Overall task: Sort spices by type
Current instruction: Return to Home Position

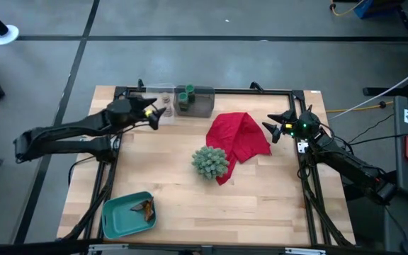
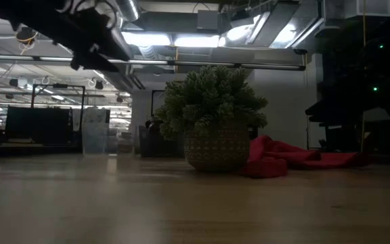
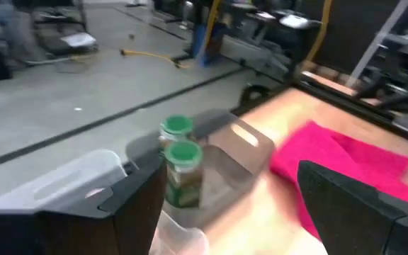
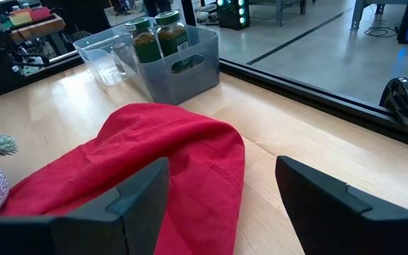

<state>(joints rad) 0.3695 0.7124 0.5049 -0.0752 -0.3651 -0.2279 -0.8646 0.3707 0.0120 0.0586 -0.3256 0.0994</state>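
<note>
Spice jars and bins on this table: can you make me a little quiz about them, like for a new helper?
1. True or false: the green-lidded jars stand in the grey bin.
2. What lies beside the plant? A) red cloth B) a blue towel C) a spoon
3. Fill in: the left gripper and right gripper are both ___ (open or shut).
Key: 1 true; 2 A; 3 open.
</note>
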